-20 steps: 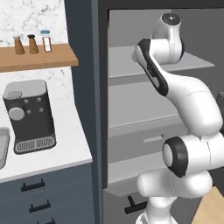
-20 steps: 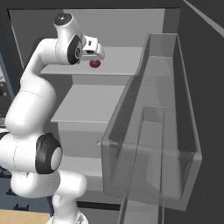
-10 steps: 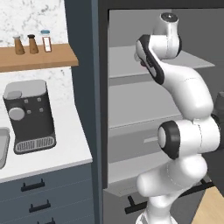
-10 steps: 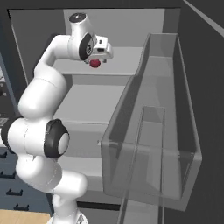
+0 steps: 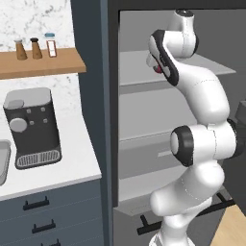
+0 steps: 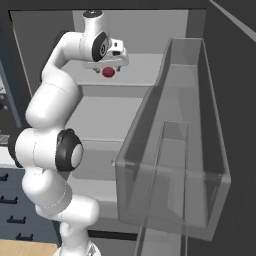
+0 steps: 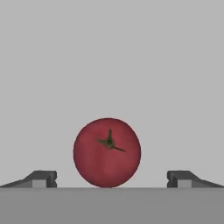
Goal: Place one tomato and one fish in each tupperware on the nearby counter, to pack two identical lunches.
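Right now the claw [image 7: 107, 180] hangs over a red tomato [image 7: 107, 152] with its two fingers spread wide, one at 8 o'clock and one at 4 o'clock of the tomato, not touching it. The tomato [image 6: 108, 73] sits on a grey shelf [image 6: 140, 70] inside the open fridge.

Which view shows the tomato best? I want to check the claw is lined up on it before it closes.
The hand view: the tomato sits whole and centred between the open claw's fingertips, stem up. The right base view shows it small under the hand on the grey shelf. The left base view shows a red sliver behind the arm.
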